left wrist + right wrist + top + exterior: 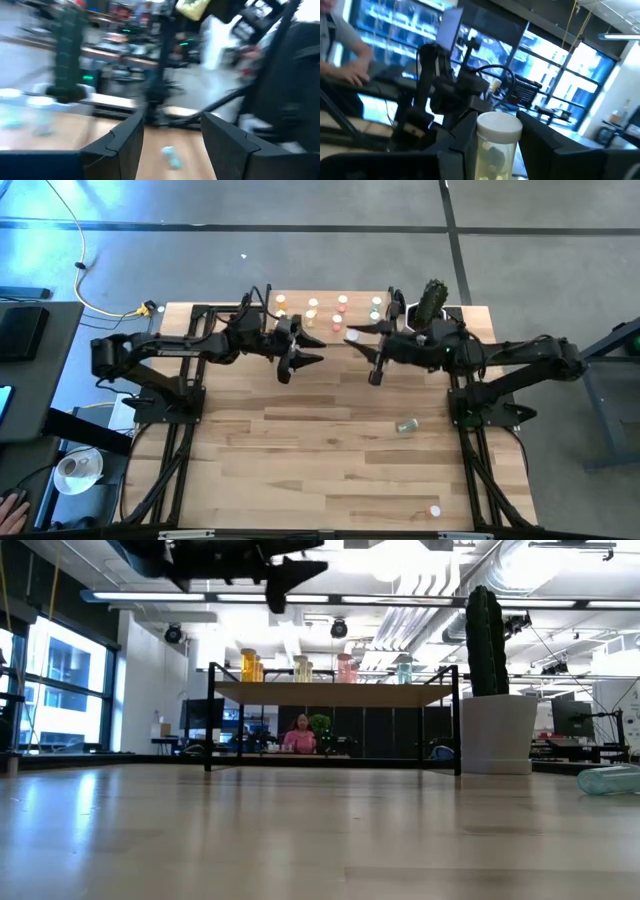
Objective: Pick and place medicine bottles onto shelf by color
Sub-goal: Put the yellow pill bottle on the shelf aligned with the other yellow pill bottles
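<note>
Wooden worktop (pixel 300 450), shelf (pixel 335 693) at far edge mostly filled. Right gripper (pixel 492 135) clamped on white-capped bottle (pixel 495 145); left gripper (pixel 172 135) parted, empty. Green bottle (pixel 406 425) and pink bottle (pixel 434 509) unplaced.

- Shelf (pixel 335 693): pale wood board, thin black legs.
- Bottles on the shelf (pixel 325 668): orange, yellow, pink, green, in that order.
- Cactus (pixel 487 640): dark green, in a white pot (pixel 498 733).
- Tabletop (pixel 330 450): light wood planks.
- Lying bottle (pixel 406 425): pale green.
</note>
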`<state>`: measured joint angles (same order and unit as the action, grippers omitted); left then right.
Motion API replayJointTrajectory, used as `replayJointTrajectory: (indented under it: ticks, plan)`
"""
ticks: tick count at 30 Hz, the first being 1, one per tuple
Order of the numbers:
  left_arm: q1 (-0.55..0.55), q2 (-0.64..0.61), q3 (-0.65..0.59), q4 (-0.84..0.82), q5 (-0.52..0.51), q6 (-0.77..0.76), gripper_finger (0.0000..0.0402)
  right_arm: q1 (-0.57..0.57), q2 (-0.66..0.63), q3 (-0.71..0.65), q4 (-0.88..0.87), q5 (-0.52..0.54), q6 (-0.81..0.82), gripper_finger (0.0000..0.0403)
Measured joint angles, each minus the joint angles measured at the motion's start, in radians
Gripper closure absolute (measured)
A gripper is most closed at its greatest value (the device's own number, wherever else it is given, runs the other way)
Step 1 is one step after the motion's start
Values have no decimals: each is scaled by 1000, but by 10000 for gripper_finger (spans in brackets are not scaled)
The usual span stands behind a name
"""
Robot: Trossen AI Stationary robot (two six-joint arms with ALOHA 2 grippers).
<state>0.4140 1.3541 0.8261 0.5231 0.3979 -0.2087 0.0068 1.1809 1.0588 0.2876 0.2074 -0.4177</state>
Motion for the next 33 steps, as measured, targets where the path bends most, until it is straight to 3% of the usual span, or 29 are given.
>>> replayJointTrajectory:
  ticks: [7,13,23,27,33]
  plan:
    - [-50,-124,0,-195,-277,195,216,-131,41,0,77,-149,114,295]
    - [-78,-219,-68,-164,-234,204,216,-194,119,0,161,-268,155,295]
    - [-81,-340,-314,1,-319,163,216,-237,250,0,218,-345,152,295]
    - [-81,-349,-372,4,-380,175,216,-247,310,0,277,-349,174,295]
    - [-81,-375,-435,56,-388,182,216,-256,400,0,370,-312,221,295]
